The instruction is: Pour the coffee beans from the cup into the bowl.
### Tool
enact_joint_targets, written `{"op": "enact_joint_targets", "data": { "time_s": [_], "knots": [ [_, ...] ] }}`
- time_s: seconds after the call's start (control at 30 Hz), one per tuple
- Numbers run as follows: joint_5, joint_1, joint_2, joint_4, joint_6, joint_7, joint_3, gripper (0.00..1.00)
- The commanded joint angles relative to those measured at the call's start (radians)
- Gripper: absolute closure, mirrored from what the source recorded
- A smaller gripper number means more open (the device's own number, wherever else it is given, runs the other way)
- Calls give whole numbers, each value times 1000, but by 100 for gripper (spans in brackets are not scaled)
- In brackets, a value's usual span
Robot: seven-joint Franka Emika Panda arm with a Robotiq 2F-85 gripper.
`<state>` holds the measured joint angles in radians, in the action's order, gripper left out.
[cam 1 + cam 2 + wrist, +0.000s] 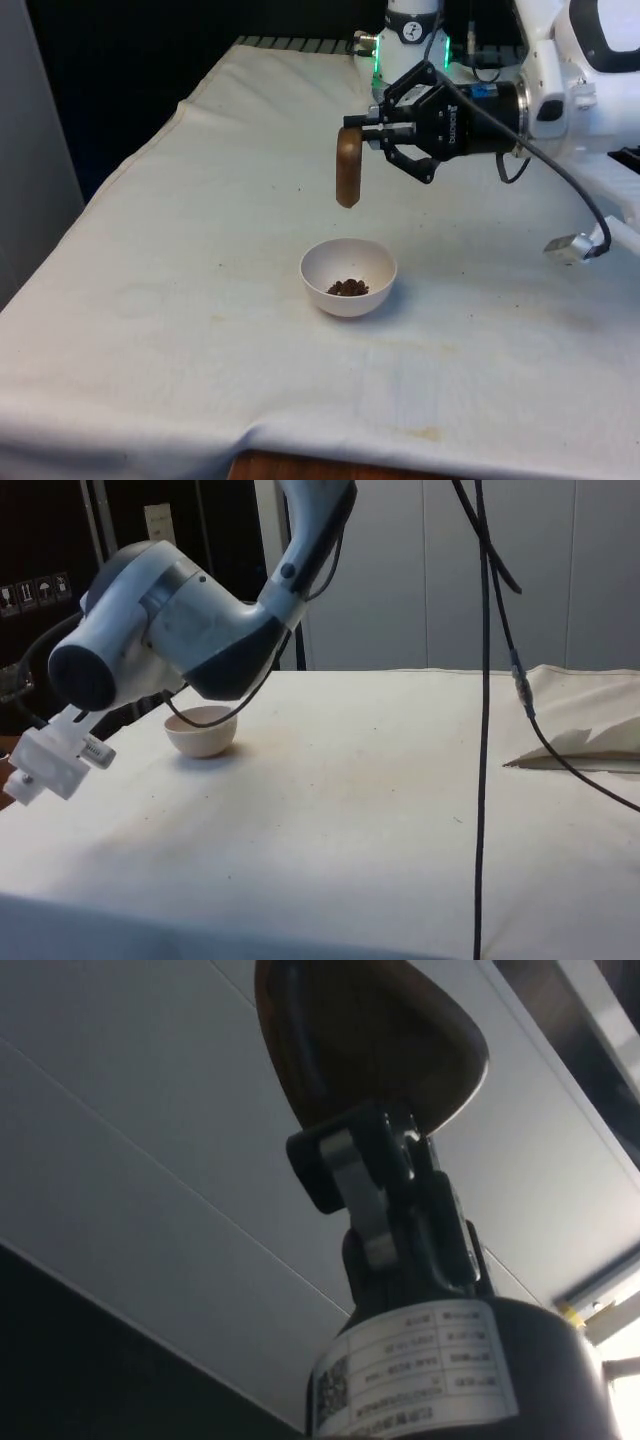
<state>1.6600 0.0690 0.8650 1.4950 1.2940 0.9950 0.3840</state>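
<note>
The brown cup (347,167) is pinched by the gripper (372,136) and held tipped above the white bowl (349,277), where coffee beans (347,287) are seen, near the table's (150,300) middle.

The arm (590,60) is glossy white with a black cable (560,170) and black gripper (368,135).

My table (180,330) wears a white cloth (380,780) (rumpled at one edge); on it sits a white bowl (348,277) holding coffee beans (347,288).
</note>
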Motion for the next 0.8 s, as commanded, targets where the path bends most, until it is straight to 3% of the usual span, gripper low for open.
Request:
{"op": "enact_joint_targets", "data": {
  "time_s": [0.0,0.17,0.2,0.23,0.37,0.47,0.5,0.53,0.77],
  "knots": [
    [-10,-14,-12,10,24,3,8,100],
    [-30,-30,-19,9,54,7,6,100],
    [-25,-19,-11,0,36,4,-2,100],
    [-33,-33,-21,9,60,7,5,100],
    [-50,-47,-28,10,84,10,5,100],
    [-62,-56,-33,11,101,11,3,100],
    [-59,-45,-24,0,83,9,-5,100],
    [-66,-58,-34,11,106,11,2,100],
    [-95,-78,-47,11,145,10,-2,100]
  ]
}}
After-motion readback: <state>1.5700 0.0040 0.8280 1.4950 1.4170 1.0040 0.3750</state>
